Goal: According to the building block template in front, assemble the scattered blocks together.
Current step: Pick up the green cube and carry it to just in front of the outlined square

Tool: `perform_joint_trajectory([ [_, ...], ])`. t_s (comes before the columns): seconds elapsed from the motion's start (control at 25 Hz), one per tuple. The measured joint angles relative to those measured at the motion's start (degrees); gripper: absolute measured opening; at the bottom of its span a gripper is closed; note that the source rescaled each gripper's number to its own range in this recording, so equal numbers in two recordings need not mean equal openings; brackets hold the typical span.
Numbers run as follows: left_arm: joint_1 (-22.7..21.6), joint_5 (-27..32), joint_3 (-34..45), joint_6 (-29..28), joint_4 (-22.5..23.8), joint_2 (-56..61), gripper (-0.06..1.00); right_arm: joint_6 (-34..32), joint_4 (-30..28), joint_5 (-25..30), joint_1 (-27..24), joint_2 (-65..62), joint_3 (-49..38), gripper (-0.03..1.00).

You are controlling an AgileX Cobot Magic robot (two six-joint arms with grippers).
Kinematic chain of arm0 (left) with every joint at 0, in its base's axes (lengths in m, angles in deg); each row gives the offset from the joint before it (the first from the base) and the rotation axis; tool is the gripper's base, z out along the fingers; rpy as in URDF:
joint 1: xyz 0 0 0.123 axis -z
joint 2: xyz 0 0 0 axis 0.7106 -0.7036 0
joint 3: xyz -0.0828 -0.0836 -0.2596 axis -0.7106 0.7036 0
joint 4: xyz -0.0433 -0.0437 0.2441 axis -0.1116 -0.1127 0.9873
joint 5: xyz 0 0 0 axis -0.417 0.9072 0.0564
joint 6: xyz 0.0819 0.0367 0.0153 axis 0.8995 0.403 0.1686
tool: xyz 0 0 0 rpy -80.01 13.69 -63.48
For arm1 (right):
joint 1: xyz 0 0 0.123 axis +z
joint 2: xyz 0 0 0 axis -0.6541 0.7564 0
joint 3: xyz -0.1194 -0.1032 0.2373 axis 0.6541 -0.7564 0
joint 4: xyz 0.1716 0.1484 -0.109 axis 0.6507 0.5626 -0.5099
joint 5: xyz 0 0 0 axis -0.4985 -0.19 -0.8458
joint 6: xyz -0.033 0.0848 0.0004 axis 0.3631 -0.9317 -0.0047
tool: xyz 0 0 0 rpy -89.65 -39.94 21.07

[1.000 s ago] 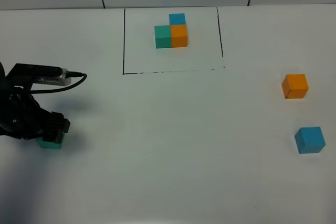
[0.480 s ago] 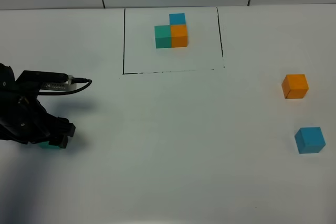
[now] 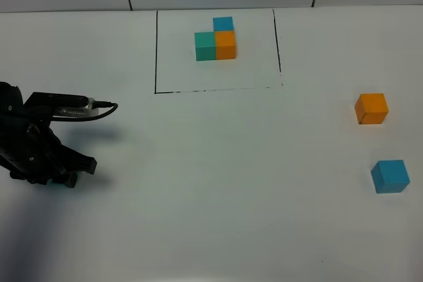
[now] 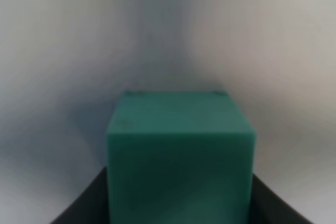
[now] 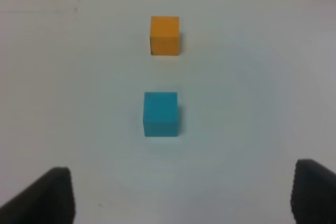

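Left gripper (image 3: 65,177) is closed on the teal cube (image 4: 181,150), holding its flat opposite faces; it seems light, stiff, perhaps slippery.

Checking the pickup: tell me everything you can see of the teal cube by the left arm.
The teal cube is a plain matte block with crisp edges and two faint dark specks on its top face. It appears to rest square on the white table, at its far left. The left gripper is shut on it, with dark fingers against two opposite sides. From the high camera the arm hides nearly all of it.
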Motion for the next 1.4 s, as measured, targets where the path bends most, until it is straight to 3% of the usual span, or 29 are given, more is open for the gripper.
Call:
perform_joint_trajectory([
  [0.24, 0.1, 0.2, -0.1, 2.7, 0.1, 0.0, 0.00, 0.0, 0.0, 0.0, 0.0, 0.0, 0.0, 0.71],
  [0.48, 3.6, 8.7, -6.6, 22.4, -0.1, -0.1, 0.00, 0.0, 0.0, 0.0, 0.0, 0.0, 0.0, 0.71],
  [0.76, 12.2, 22.2, -20.4, 35.3, -0.9, -5.7, 0.00, 0.0, 0.0, 0.0, 0.0, 0.0, 0.0, 0.71],
  [0.92, 17.9, 26.8, -28.0, 41.2, -0.9, -11.2, 0.00, 0.0, 0.0, 0.0, 0.0, 0.0, 0.0, 0.71],
  [1.12, 24.5, 28.9, -37.4, 46.5, -0.9, -18.1, 0.00, 0.0, 0.0, 0.0, 0.0, 0.0, 0.0, 0.71],
  [1.4, 30.9, 29.7, -46.8, 47.4, -0.9, -24.7, 0.00, 0.0, 0.0, 0.0, 0.0, 0.0, 0.0, 0.71],
])
